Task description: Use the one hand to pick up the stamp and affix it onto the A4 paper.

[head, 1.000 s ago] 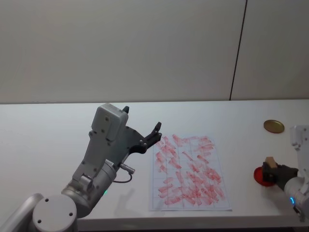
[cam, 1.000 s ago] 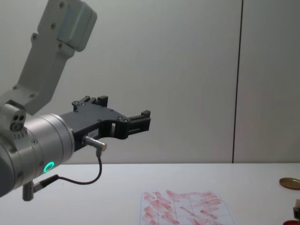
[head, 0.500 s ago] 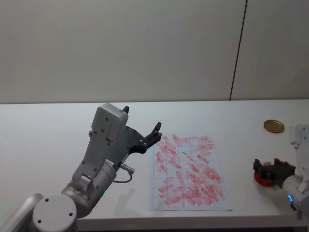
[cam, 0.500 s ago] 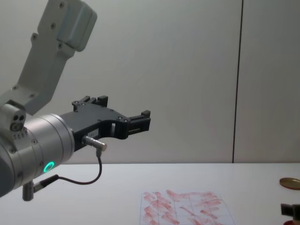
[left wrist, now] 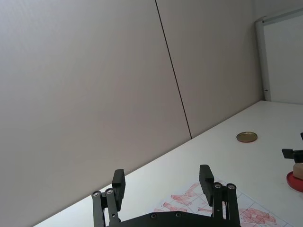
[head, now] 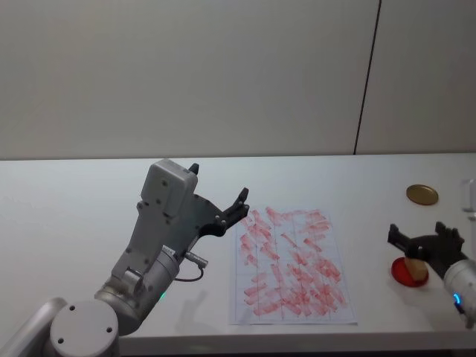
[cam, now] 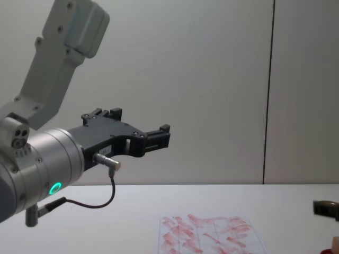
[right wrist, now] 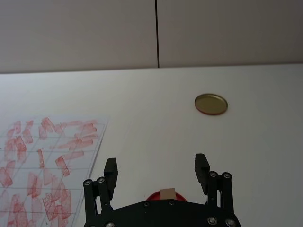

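Note:
The stamp [head: 417, 269], a small tan block, stands on a round red ink pad [head: 403, 272] at the table's right side. My right gripper [head: 422, 239] hovers open just above it, fingers spread wide and holding nothing. In the right wrist view the stamp [right wrist: 167, 193] sits low between the open gripper [right wrist: 156, 170] fingers. The A4 paper [head: 292, 264], covered in red stamp marks, lies at the table's middle. My left gripper [head: 232, 211] hangs open and still in the air over the paper's left edge.
A flat brass disc [head: 422, 195] lies at the back right, beyond the ink pad. The table's front edge runs close below the paper. Bare white table [head: 67, 216] stretches to the left and behind the paper.
One second ago my right gripper was shut on the stamp over the red pad. It has since opened and risen, leaving the stamp standing on the pad. The left arm has not moved.

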You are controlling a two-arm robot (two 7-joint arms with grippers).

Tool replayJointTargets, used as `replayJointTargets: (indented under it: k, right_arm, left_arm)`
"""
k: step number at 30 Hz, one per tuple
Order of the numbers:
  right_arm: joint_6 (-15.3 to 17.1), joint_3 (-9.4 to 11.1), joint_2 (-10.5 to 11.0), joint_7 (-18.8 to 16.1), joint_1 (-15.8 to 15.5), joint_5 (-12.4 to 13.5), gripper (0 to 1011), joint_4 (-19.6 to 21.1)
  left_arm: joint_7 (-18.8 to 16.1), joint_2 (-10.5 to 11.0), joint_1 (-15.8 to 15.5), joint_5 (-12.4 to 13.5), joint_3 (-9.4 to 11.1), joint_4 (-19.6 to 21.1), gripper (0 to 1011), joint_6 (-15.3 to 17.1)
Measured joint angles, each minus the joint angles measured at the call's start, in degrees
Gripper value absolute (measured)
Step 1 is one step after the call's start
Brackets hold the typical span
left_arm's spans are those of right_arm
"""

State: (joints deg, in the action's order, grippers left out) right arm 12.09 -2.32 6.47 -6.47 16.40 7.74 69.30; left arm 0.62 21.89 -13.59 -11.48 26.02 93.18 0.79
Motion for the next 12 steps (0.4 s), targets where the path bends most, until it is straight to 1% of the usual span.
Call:
replayJointTargets:
  k: [3, 6, 8, 12]
  right_arm:
    - [-1.02, 0.2, 0.25, -0.32, -1.05, 0.07, 1000, 1.81]
    - [-2.96, 0.58, 0.69, -1.01, -2.72, 0.11, 1001, 4.66]
    - [-3.6, 0.71, 0.87, -1.23, -3.39, 0.11, 1001, 5.7]
    - [-6.36, 1.24, 1.5, -2.11, -5.48, 0.15, 1001, 8.92]
  left_arm:
    - [0.0, 0.0, 0.0, 0.0, 0.0, 0.0, 993, 0.0]
    - [0.0, 0.0, 0.0, 0.0, 0.0, 0.0, 993, 0.0]
    - [0.0, 0.0, 0.0, 0.0, 0.0, 0.0, 993, 0.0]
    - [0.0, 0.0, 0.0, 0.0, 0.0, 0.0, 993, 0.0]
